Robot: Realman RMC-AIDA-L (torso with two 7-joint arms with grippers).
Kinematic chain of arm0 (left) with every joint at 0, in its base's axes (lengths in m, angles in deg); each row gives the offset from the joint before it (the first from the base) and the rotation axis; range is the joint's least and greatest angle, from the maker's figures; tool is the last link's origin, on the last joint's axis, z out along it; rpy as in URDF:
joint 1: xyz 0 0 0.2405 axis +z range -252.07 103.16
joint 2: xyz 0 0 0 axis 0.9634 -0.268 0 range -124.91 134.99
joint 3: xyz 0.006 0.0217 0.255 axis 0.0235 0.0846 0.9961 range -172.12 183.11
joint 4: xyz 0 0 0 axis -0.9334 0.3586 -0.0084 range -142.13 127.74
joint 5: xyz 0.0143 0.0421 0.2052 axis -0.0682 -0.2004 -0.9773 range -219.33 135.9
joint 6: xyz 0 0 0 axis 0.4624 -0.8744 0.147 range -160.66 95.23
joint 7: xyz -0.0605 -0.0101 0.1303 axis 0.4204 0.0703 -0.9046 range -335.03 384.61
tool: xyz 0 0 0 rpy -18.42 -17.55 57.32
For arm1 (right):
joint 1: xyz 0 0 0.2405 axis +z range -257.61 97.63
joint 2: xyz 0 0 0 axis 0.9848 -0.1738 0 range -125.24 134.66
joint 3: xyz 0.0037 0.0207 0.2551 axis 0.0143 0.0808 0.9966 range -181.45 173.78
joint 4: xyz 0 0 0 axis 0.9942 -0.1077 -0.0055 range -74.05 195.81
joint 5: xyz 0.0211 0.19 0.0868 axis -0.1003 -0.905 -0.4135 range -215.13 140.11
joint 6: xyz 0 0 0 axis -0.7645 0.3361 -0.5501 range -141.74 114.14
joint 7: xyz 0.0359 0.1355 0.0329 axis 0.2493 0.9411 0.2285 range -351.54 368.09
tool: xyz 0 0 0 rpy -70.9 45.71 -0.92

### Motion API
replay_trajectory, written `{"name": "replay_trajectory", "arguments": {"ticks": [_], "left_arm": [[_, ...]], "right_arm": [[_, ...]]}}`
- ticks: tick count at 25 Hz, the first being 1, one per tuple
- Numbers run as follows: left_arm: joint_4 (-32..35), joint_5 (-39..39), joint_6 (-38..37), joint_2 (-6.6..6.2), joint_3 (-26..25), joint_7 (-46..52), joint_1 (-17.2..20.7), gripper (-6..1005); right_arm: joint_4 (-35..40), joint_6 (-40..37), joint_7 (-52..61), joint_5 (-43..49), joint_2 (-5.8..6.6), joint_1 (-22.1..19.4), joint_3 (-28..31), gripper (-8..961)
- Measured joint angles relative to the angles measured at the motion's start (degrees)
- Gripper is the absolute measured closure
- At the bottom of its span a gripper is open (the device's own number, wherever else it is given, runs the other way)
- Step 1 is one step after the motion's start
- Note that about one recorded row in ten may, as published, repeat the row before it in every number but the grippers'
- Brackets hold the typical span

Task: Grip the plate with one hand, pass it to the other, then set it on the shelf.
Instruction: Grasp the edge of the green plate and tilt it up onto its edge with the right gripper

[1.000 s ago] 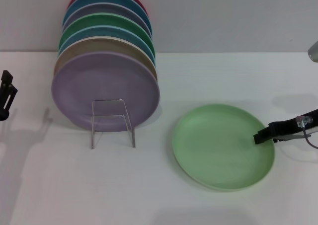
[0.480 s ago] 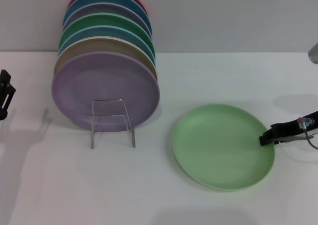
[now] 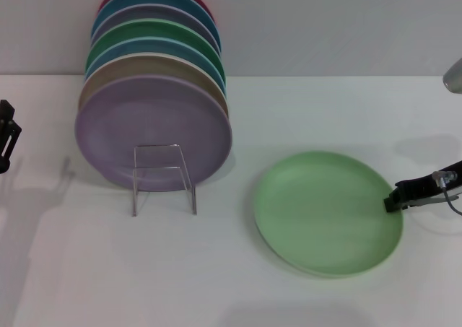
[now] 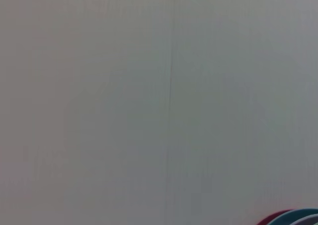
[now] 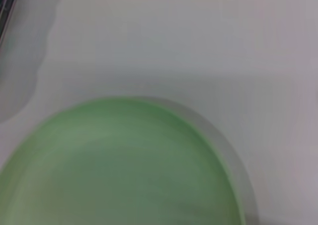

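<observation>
Looking from the head view, the plate (image 3: 328, 213) lay flat on the white table (image 3: 231, 284), to the right of the shelf (image 3: 163, 177), well apart from it; the shelf was already full behind with a lavender plate (image 3: 153, 125) in front of a row of coloured plates (image 3: 155, 42); the right gripper (image 3: 394, 199) stood at the right rim of the plate, its tip touching or just beside the rim; whether its fingers were open or closed I could not tell, and it did not look like a firm hold. Compared with a second before, the tip had drawn back from over the plate's inside to its very edge, and the plate had slid a little to the right; this meant, in my judgement, that the first grip was not yet secured and the hand-over had not begun. The left gripper (image 3: 7, 136) waited at the far left edge, well apart from the plate; its fingers' state I also could not tell.

From the left wrist view, only a plain pale wall was seen, with a small piece of the coloured plates in one corner.

From the right wrist view, the plate (image 5: 124, 170) filled the near part of the picture, with bare table beyond its rim; no fingers were visible there.
</observation>
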Motion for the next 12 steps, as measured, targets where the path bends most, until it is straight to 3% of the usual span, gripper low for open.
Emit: {"name": "replay_trajectory", "arguments": {"ticks": [8, 12], "left_arm": [[0.00, 0.11, -0.20, 0.00, 0.01, 0.00, 0.01, 166], [0.00, 0.11, -0.42, 0.00, 0.01, 0.00, 0.00, 166]], "right_arm": [[-1.08, -1.05, -0.39, 0.26, -0.10, -0.04, -0.09, 897], [-4.98, -1.73, -0.48, 0.29, -0.71, -1.20, -0.03, 932]]}}
